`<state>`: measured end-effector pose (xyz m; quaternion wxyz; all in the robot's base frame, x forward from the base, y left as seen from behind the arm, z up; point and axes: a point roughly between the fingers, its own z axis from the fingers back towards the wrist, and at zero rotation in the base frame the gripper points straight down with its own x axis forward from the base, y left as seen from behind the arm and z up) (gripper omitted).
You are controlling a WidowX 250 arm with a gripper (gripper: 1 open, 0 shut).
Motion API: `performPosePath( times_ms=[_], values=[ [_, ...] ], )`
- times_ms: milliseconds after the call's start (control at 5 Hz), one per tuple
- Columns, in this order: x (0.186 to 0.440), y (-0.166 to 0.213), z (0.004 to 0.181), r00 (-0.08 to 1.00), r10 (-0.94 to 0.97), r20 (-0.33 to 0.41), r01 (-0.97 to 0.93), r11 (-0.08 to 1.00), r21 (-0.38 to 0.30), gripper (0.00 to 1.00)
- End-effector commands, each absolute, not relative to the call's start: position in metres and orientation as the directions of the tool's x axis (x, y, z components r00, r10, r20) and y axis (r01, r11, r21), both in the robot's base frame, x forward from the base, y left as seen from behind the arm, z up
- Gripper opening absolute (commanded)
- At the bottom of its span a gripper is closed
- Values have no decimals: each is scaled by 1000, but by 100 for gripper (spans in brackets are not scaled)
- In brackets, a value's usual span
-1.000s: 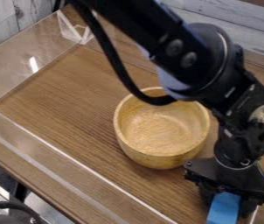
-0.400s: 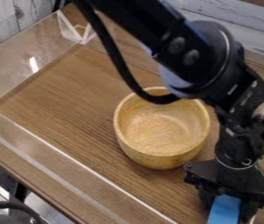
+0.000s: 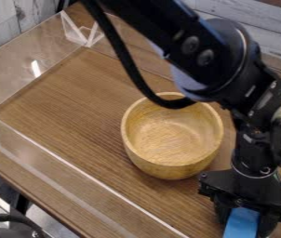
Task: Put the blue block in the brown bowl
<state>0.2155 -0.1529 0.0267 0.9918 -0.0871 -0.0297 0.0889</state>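
The fingers (image 3: 240,212) are clamped on the blue block (image 3: 240,226), just right of the brown bowl (image 3: 172,139). It looks light, rigid, gripped across its narrow sides.

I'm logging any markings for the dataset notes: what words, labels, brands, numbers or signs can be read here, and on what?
None: no readable text shows anywhere in this view.
The brown bowl, the blue block, the black arm and the wooden table carry no visible lettering, label or number.
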Motion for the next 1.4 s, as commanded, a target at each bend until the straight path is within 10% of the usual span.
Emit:
performPosePath(
  times_ms=[0, 800, 1200],
  values=[
    [227, -158, 54, 979, 178, 96, -153, 963, -220, 0],
    [233, -117, 146, 966, 190, 175, -154, 967, -204, 0],
    [235, -98, 154, 962, 176, 210, -133, 970, -201, 0]
  ],
)
